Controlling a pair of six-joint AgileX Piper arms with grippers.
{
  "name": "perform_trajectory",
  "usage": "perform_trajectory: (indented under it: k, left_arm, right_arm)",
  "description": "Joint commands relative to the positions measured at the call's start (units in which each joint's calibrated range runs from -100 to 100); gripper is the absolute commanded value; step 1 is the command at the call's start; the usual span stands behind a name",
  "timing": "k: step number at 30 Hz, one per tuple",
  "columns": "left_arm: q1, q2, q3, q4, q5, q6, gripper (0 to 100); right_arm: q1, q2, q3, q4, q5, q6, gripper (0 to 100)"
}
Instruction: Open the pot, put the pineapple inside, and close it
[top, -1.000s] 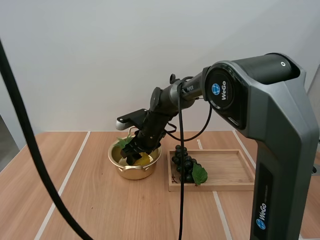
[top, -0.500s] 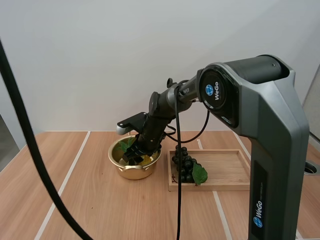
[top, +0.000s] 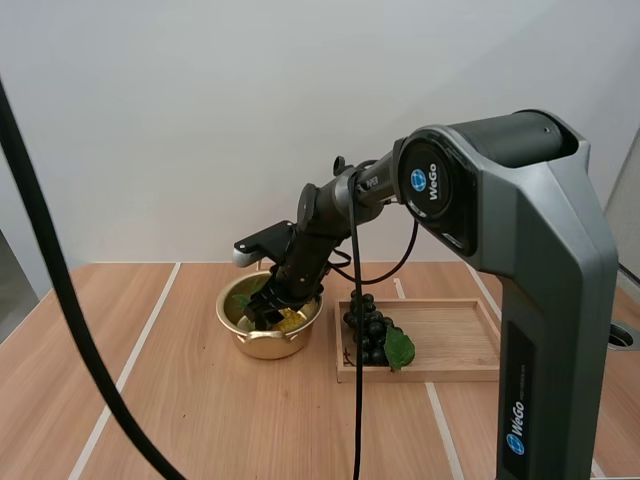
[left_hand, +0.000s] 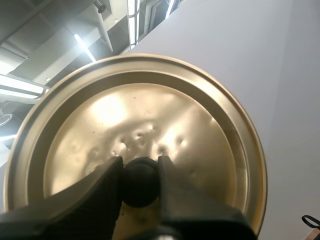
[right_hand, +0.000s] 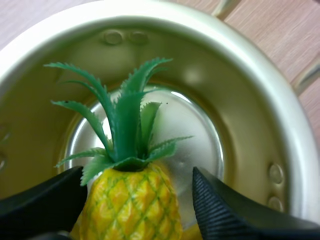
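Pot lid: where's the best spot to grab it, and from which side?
By the small black knob at the middle of the pot lid, coming from the knob side with a finger on either flank. The rest is a wide, thin disc with nothing to pinch. The left hand grips it just so.

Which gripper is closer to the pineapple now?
Right. The right gripper is inside the pot, fingers open either side of the pineapple; the left gripper is away from the pot, pinching the knob of the lid.

A bunch of dark grapes (top: 368, 330) lies at the wooden tray's (top: 450, 340) left end on the table (top: 200, 420)
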Motion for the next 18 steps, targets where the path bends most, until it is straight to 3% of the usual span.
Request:
perform_trajectory:
  k: [1, 18]
  left_arm:
    - [0.02, 0.21, -0.27, 0.2, -1.17, -0.64, 0]
    - [0.02, 0.21, -0.27, 0.2, -1.17, -0.64, 0]
  right_arm:
    - [0.03, -1.07, -0.14, -0.8, -0.22, -0.29, 100]
    - [0.03, -16.07, -0.43, -0.8, -0.72, -0.29, 100]
